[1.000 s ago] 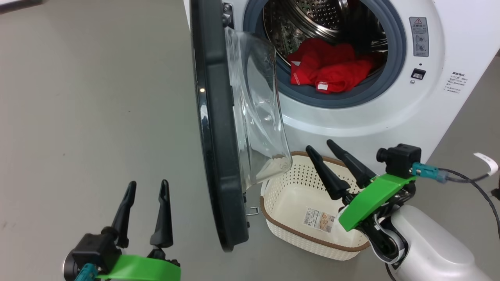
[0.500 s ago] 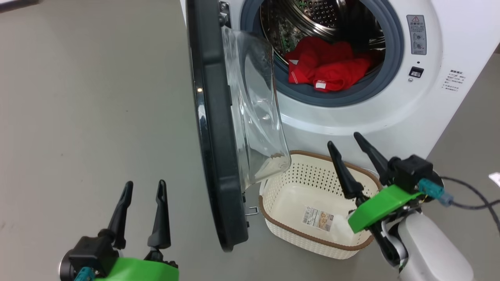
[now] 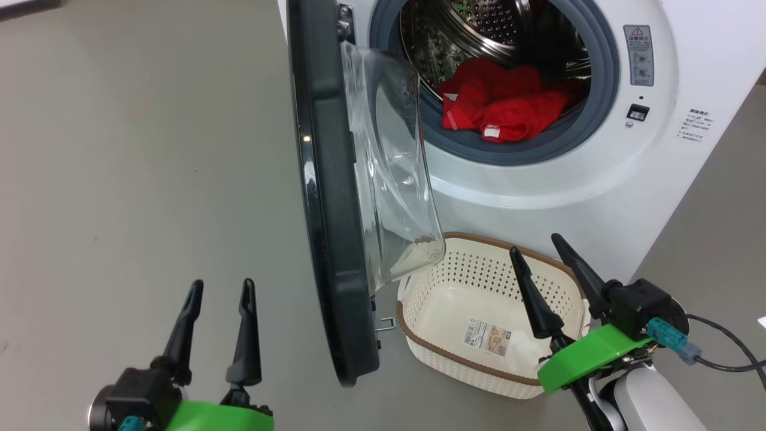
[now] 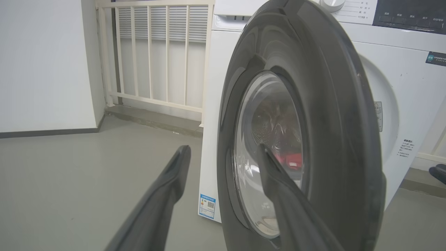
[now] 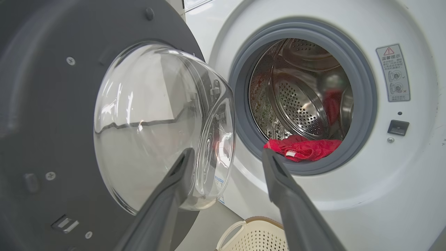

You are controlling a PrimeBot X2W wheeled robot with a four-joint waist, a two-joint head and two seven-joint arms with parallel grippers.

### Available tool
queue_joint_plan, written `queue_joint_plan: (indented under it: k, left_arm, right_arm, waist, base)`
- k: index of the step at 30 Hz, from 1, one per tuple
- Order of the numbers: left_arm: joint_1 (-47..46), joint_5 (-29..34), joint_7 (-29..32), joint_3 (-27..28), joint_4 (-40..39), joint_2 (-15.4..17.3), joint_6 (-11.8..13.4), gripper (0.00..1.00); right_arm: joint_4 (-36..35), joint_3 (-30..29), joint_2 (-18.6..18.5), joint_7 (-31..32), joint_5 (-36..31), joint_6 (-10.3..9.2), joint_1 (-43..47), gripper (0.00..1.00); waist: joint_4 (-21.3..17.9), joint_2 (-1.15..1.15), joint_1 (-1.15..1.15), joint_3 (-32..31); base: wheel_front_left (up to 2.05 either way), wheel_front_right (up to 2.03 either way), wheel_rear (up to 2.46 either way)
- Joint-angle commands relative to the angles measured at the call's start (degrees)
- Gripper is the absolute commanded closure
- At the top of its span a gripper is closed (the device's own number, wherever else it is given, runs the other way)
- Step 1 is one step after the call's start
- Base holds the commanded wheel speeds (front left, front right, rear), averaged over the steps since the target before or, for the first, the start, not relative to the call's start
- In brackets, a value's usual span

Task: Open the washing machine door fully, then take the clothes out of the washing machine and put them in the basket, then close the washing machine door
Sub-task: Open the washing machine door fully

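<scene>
Grey floor is spreading under everything. Nearest me, the left pincer is hovering spread and empty, the washing machine door standing open just to its right. The right pincer is hanging spread and empty above the basket. Beyond it, the clothes are lying in the mouth of the washing machine.
</scene>
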Motion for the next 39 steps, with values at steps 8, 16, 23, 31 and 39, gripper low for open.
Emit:
queue_joint_plan:
  k: [8, 16, 23, 31, 39]
  left_arm:
    - [0.05, 0.67, -0.28, 2.22, -1.56, 0.39, 0.2, 0.0]
    - [-0.03, 0.59, -0.28, 2.06, -1.25, 0.28, 0.22, 0.0]
    - [0.18, 0.71, -0.28, 2.09, -1.0, 0.23, 0.12, 0.0]
    - [-0.48, 0.82, -0.28, 2.1, -1.65, 0.19, -0.09, 1.0]
    - [-4.09, 2.53, -0.28, 2.73, -6.95, 0.17, -1.56, 1.0]
  right_arm:
    - [-2.03, 0.57, 0.47, -0.53, -0.18, 0.26, 0.68, 0.0]
    - [-1.88, 0.09, 0.48, -0.53, -0.19, 0.26, 0.08, 0.0]
    - [-1.54, 0.4, 0.48, -0.53, 0.0, 0.26, 0.24, 0.0]
    - [-1.24, 0.33, 0.49, -0.53, 0.5, 0.26, 0.41, 0.0]
    - [-1.13, 0.04, 0.49, -0.53, 0.69, 0.26, 0.4, 0.0]
  waist:
    - [-0.44, 0.0, 0.0, -0.04]
    - [-0.47, 0.0, 0.0, 0.14]
    - [-0.74, 0.0, 0.0, -0.14]
    - [-0.95, 0.0, 0.0, -0.31]
    - [-0.99, 0.0, 0.0, -0.77]
  base:
    - [0.0, 0.0, 0.0]
    - [0.0, 0.0, 0.0]
    - [0.0, 0.0, 0.0]
    - [0.0, 0.0, 0.0]
    - [0.0, 0.0, 0.0]
